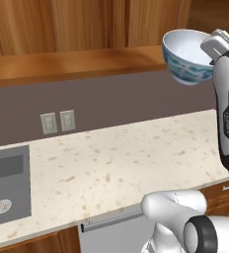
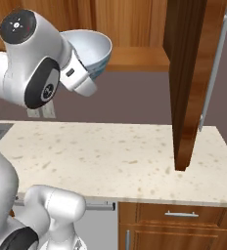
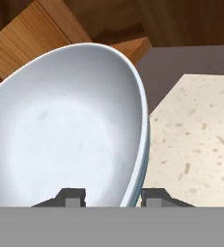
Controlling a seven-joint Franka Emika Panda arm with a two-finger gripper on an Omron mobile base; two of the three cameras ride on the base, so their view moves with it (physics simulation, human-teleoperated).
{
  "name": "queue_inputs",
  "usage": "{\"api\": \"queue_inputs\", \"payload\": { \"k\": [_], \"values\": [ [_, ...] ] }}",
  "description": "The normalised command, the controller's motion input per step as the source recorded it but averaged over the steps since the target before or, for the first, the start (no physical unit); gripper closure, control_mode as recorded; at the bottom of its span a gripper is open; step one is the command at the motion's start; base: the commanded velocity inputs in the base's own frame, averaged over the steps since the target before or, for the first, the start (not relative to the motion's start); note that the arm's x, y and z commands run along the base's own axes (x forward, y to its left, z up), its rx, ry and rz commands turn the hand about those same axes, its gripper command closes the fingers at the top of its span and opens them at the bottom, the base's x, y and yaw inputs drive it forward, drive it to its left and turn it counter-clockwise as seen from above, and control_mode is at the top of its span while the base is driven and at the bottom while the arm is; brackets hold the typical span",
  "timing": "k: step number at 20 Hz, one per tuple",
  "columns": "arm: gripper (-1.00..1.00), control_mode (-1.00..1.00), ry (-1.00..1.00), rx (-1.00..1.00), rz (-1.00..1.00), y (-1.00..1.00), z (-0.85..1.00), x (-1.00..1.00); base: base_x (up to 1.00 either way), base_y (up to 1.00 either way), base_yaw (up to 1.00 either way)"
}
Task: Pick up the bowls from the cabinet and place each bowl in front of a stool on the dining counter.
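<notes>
A deep white bowl (image 1: 185,54) with a blue-green painted pattern hangs tilted in the air just in front of the cabinet's plank shelf (image 1: 77,62). My gripper (image 1: 209,49) is shut on the bowl's rim, one finger inside and one outside. In the right base view the bowl (image 2: 93,49) sits at the end of my gripper (image 2: 86,67), high above the counter. In the hand view the bowl's pale inside (image 3: 70,135) rises from between my gripper's tips (image 3: 109,195). The stool and the dining counter are out of view.
Below lies a speckled counter (image 1: 126,158) with a grey sink (image 1: 5,185) at its left and two wall outlets (image 1: 57,121) behind. The cabinet's open wooden door (image 2: 186,83) hangs down at the right. A dishwasher handle (image 1: 111,220) runs under the counter edge.
</notes>
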Motion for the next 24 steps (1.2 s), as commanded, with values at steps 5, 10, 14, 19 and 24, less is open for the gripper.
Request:
{"api": "queue_inputs", "payload": {
  "k": [5, 10, 14, 19, 24],
  "values": [
    [1.00, -1.00, -0.01, 0.00, 0.00, 0.00, 0.00, -0.94, 0.00, 0.00, 0.00],
    [1.00, 1.00, 0.00, 0.00, 0.00, 0.00, 0.00, 0.00, -0.66, 0.06, 0.00],
    [1.00, 1.00, 0.00, 0.00, 0.00, 0.00, 0.00, 0.00, -0.93, 0.00, -0.01],
    [1.00, 1.00, 0.00, 0.00, 0.00, 0.00, 0.00, 0.00, -1.00, -0.01, -0.12],
    [1.00, 1.00, 0.00, 0.00, 0.00, 0.00, 0.00, 0.00, -0.94, -0.08, -0.26]
  ]
}}
